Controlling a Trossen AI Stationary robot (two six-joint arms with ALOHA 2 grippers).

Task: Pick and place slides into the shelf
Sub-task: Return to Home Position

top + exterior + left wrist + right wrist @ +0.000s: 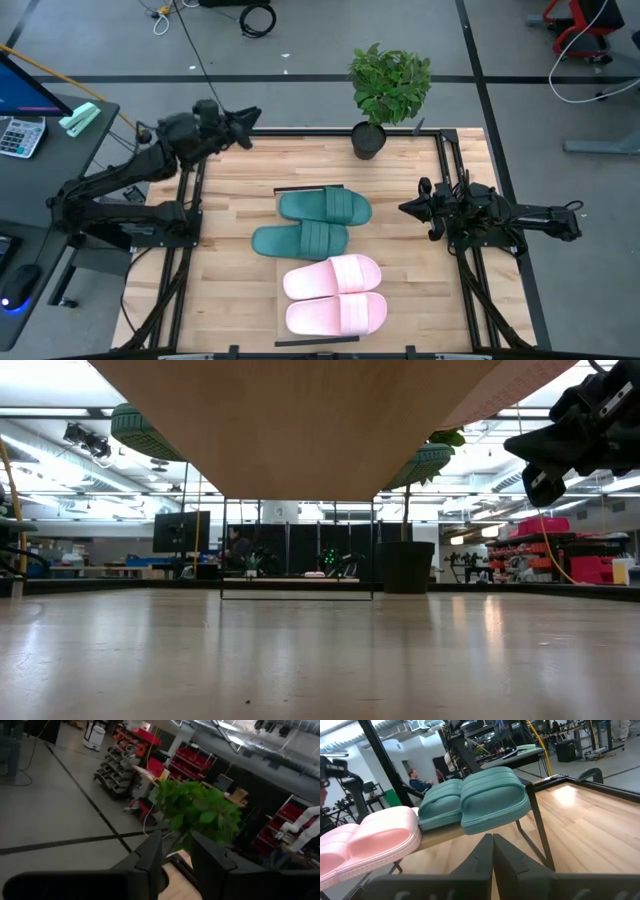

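On the worktop (pixel 230 300), four slides (pixel 325 207) line the shelf (pixel 440 837), so placing looks finished. The left gripper (pixel 250 118), released, and the right gripper (pixel 404 208), clenched empty, hang clear at the edges.

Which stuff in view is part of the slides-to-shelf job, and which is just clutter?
Job:
- two dark teal green soft slides
- two light pink soft slides
- long light wood shelf board under them

Clutter:
- leafy green potted plant
- grey calculator
- coiled black floor cable
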